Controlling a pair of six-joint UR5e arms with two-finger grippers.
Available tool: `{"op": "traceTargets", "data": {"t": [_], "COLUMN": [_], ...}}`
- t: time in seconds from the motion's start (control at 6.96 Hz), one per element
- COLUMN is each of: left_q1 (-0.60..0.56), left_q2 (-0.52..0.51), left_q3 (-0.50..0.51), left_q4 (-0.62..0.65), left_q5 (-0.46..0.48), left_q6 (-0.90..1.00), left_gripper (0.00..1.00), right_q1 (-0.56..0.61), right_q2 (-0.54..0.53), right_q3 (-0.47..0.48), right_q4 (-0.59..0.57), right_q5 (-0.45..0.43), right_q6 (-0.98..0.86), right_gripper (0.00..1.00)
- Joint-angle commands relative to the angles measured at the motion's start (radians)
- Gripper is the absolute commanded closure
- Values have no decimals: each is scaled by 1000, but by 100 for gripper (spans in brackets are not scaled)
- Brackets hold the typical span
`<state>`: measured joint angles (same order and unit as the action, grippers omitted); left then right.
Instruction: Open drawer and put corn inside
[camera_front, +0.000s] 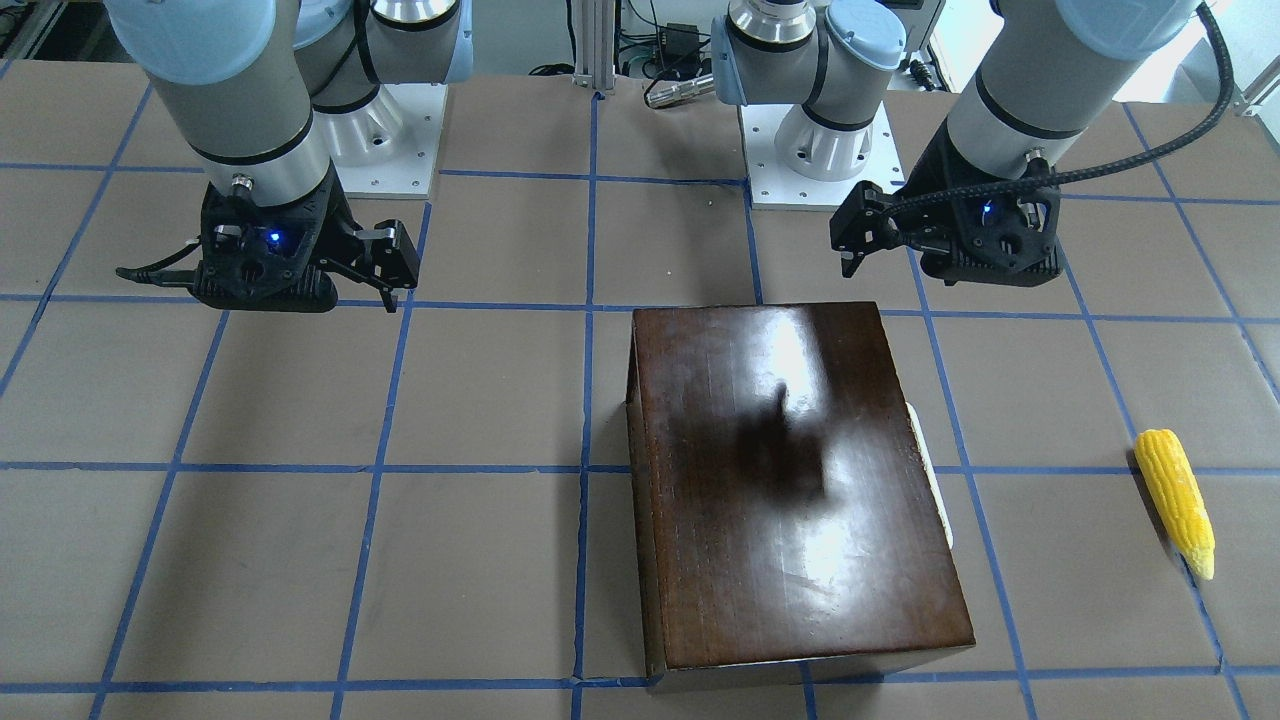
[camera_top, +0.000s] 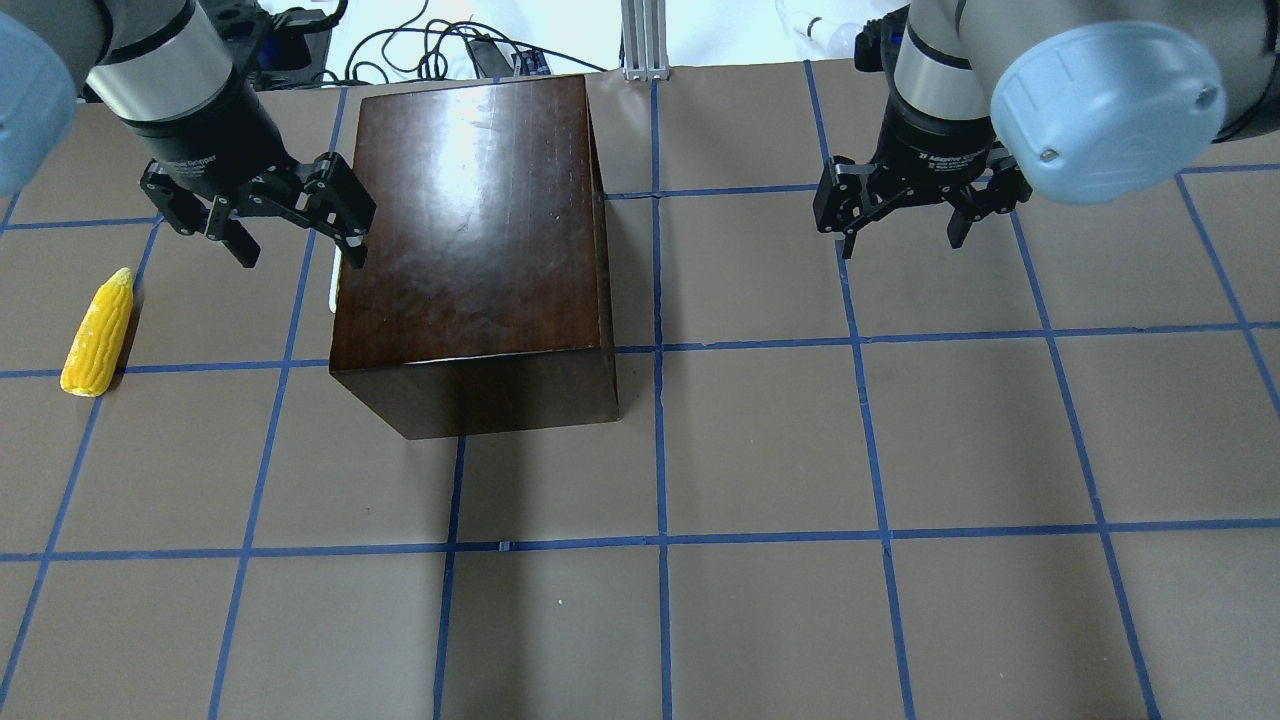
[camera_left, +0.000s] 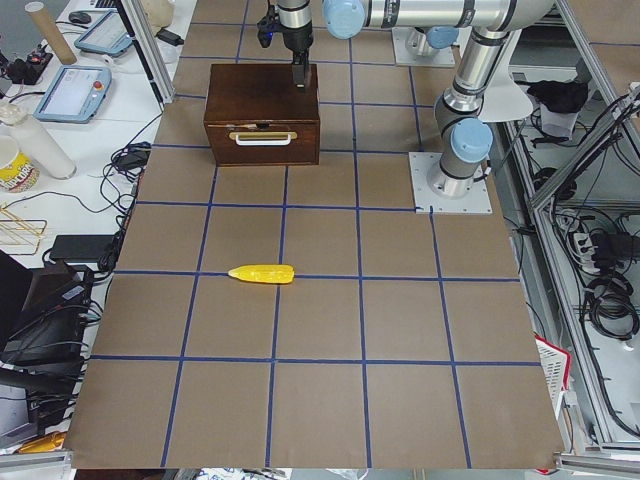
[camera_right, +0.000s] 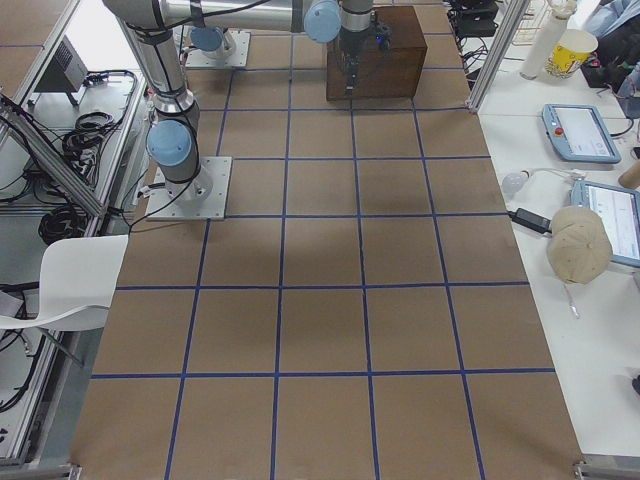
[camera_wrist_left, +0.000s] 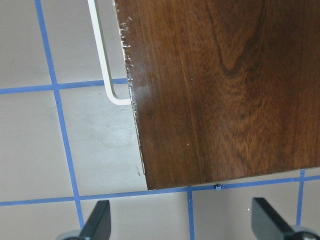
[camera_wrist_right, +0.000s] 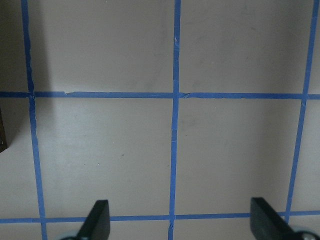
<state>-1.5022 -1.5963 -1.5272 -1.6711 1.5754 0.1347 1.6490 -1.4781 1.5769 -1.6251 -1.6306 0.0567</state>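
Yellow and ribbed, the corn (camera_top: 98, 333) lies flat on the brown table (camera_top: 760, 450), on the robot's left side of the dark wooden box (camera_top: 470, 230) and apart from it. Its long axis runs nearly straight away from the robot. The paler, thin tip points to the far side. The drawer (camera_left: 292, 150) is closed, and its front with the whitish handle (camera_left: 262, 137) faces the side where the corn lies. The left gripper (camera_top: 298, 245) hangs above the box edge over the handle, its fingers spread and holding nothing. The right gripper (camera_top: 900, 235) hangs over the table, well apart from the box, its fingers also spread.
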Motion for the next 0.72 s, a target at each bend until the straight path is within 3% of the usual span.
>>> {"op": "traceTargets", "data": {"t": [0.0,0.57], "left_q1": [-1,-1], "left_q2": [10,22], "left_q3": [4,-2], "left_q4": [-2,-1], "left_q5": [-3,-6], "left_q6": [-1,-1], "left_gripper": [0,0], "right_q1": [0,0], "right_q2": [-1,1], "right_q3": [0,0], "right_q4": [1,1], "right_q5": [0,0], "right_q6": [0,0], "right_gripper": [0,0]}}
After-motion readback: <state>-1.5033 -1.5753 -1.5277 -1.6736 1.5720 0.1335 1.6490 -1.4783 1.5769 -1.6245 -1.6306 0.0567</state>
